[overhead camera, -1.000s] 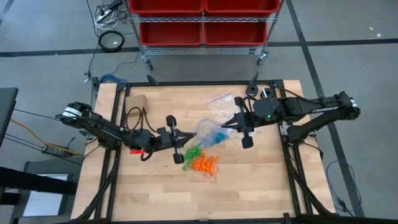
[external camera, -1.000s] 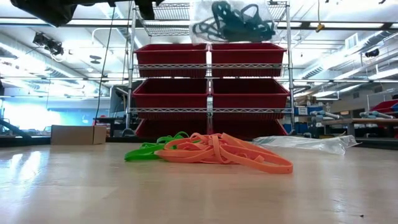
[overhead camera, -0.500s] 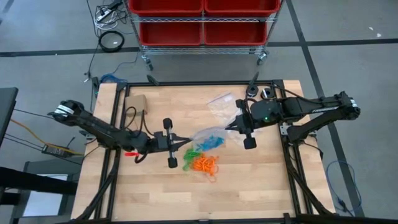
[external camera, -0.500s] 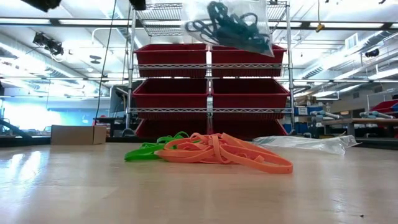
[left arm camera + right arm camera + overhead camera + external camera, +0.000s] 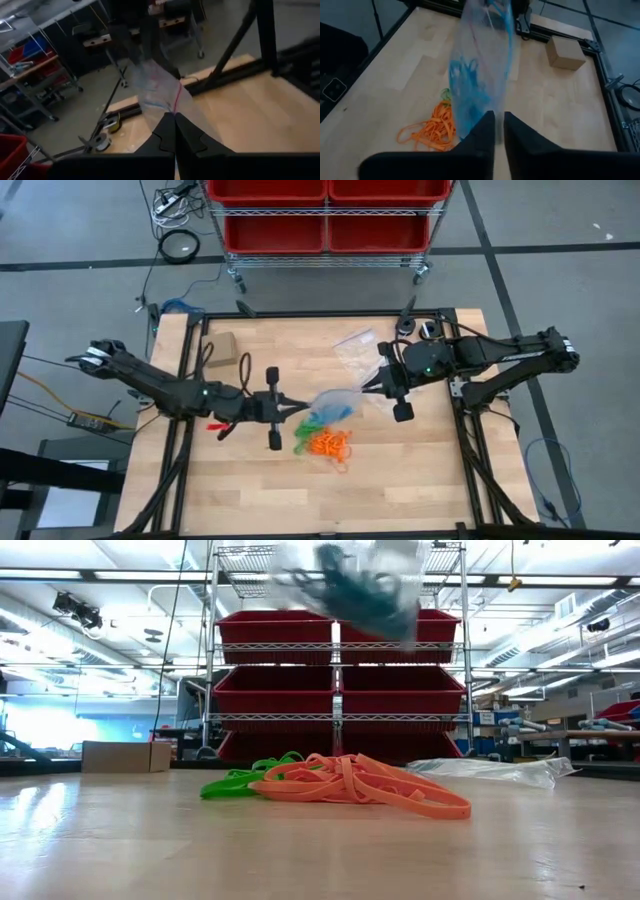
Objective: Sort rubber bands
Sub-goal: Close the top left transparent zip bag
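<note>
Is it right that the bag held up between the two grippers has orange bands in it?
Not quite. The bag held up between the two grippers has blue bands in it, as the right wrist view shows. The orange bands lie on the table.

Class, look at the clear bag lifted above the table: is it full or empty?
Partly filled. Blue rubber bands show through the clear bag, held between the left gripper and right gripper; orange and green bands remain on the table.
</note>
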Tool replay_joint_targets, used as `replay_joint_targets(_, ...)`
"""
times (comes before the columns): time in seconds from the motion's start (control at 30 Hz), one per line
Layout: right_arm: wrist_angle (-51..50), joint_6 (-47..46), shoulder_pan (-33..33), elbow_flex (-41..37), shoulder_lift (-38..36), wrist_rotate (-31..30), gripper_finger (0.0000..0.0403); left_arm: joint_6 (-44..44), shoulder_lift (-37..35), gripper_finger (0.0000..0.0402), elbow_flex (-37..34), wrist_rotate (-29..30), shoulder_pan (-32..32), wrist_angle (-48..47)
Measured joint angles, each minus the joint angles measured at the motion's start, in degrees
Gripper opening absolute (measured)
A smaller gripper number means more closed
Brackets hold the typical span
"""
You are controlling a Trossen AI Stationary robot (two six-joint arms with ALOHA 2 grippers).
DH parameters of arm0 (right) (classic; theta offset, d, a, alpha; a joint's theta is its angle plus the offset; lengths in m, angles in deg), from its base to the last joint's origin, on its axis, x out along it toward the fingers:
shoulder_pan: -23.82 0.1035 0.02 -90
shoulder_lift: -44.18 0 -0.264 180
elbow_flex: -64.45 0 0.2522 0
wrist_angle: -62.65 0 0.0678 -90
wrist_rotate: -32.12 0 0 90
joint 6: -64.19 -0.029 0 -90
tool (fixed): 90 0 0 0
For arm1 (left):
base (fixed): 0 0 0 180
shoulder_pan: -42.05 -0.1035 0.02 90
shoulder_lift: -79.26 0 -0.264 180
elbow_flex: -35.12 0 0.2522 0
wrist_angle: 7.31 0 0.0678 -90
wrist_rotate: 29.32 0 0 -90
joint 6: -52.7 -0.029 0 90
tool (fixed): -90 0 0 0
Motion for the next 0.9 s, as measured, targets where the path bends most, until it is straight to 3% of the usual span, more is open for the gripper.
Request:
replay_joint_targets(0.27, 2.18, -0.11, 0.25, 0.0, 0.0, -0.47, 0.0135, -2.4, 0.0, 0.0, 9.99, 0.04, 0.0, -15.06)
replay_joint_targets(0.57, 15.42, -2.27, 3.57, 0.0, 3.04, 0.02, 0.0211, -2.41, 0.04, 0.0, 16.26, 0.05, -2.61, -27.47)
replay_joint_targets(0.67, 16.35, -2.19, 3.87, -0.01, 6.03, -0.93, 0.0226, -2.56, 0.04, 0.0, 17.53, -1.28, -3.63, -29.02)
replay_joint_targets(0.9, 15.98, 0.35, 1.84, -0.07, 9.55, -10.09, 0.0225, -3.46, 0.04, 0.0, 20.13, -2.73, -4.2, -32.87)
